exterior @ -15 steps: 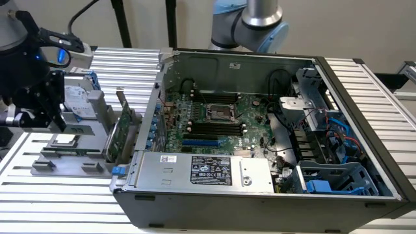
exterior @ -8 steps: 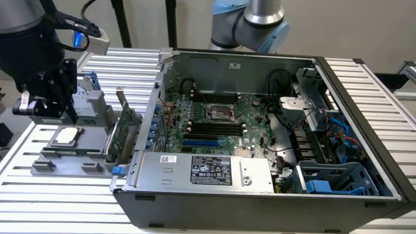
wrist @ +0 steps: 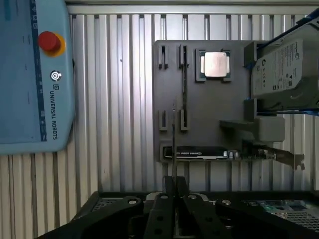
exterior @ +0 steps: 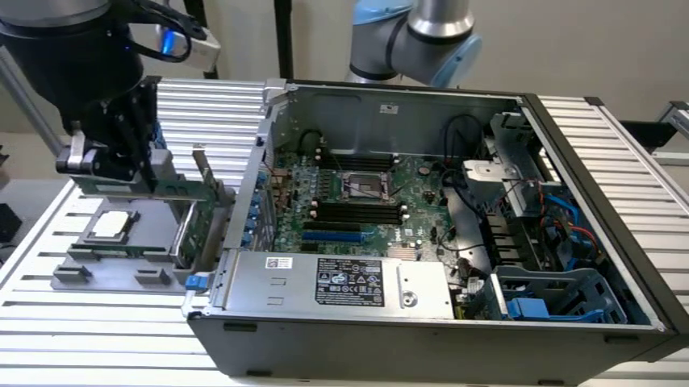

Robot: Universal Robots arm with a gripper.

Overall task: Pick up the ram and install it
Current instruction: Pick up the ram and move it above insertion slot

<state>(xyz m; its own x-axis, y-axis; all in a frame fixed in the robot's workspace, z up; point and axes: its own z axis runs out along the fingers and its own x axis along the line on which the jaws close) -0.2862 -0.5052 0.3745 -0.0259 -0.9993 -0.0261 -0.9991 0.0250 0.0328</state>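
My hand (wrist: 174, 183) is pinched shut on the ram (wrist: 174, 144), seen edge-on over the grey tray (wrist: 209, 107) on the bench (wrist: 119, 99). The tray holds a processor (wrist: 215, 65), a hard drive (wrist: 284, 69) and an expansion card (wrist: 199, 153). The open computer case (exterior: 323, 347) sits just beside it, with the case's near wall (exterior: 250, 193) between the tray and the motherboard (exterior: 356, 189).

Ribbed brushed-metal table (wrist: 119, 99), matt grey plastic holder (wrist: 209, 109); shiny metal processor lid (wrist: 215, 65), dull bare-steel computer case (exterior: 431, 121)
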